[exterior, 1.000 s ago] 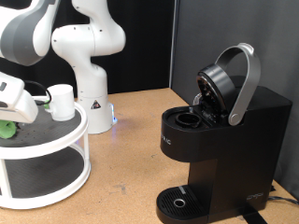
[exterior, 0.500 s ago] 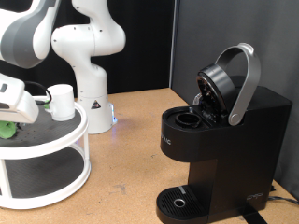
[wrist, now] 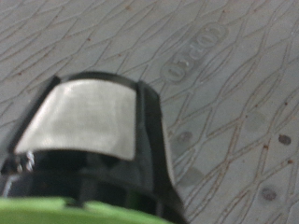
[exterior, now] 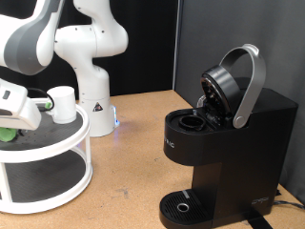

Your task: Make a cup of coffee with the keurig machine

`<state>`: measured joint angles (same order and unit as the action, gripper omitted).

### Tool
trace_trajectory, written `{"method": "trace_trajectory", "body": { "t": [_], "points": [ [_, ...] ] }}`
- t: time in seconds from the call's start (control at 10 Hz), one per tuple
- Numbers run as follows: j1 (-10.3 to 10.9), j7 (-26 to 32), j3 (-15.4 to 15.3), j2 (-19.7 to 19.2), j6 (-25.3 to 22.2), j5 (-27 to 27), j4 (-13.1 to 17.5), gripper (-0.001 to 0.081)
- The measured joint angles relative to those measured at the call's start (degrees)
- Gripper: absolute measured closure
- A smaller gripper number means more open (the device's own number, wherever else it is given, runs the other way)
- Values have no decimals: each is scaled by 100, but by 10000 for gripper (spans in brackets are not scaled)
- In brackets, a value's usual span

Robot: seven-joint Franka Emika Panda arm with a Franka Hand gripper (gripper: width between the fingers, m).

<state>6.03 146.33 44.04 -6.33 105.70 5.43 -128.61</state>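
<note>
In the exterior view the keurig machine (exterior: 229,143) stands at the right with its lid raised and the pod chamber open. The small white cup (exterior: 63,103) stands on the top tier of a white round stand (exterior: 57,145) at the left. My gripper (exterior: 11,119) is at the left edge over that tier, left of the cup. The wrist view shows one fingertip pad (wrist: 89,117) close over the tier's grey patterned mat (wrist: 224,93), with a green strip of my gripper (wrist: 75,217) at the picture's edge. The other finger is hidden.
The robot's white base (exterior: 91,57) stands behind the stand. The stand has a lower shelf (exterior: 43,176). Brown tabletop (exterior: 129,162) lies between stand and machine. The machine's round drip base (exterior: 183,206) is at the front.
The arm has shifted slightly, and the hand has dropped a little toward the tier's mat. The cup and machine have not moved.
</note>
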Motion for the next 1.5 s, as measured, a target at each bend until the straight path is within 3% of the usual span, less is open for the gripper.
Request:
{"method": "trace_trajectory", "body": {
  "t": [1.0,1.1,1.2,1.3,1.5],
  "points": [
    [0,126,-4,-6,81,26,-187,3],
    [0,129,-3,-6,80,29,-187,99],
    [0,129,-3,-6,78,29,-187,99],
    [0,129,-3,-6,77,30,-187,284],
    [0,129,-2,-6,65,30,-177,327]
  ]
}}
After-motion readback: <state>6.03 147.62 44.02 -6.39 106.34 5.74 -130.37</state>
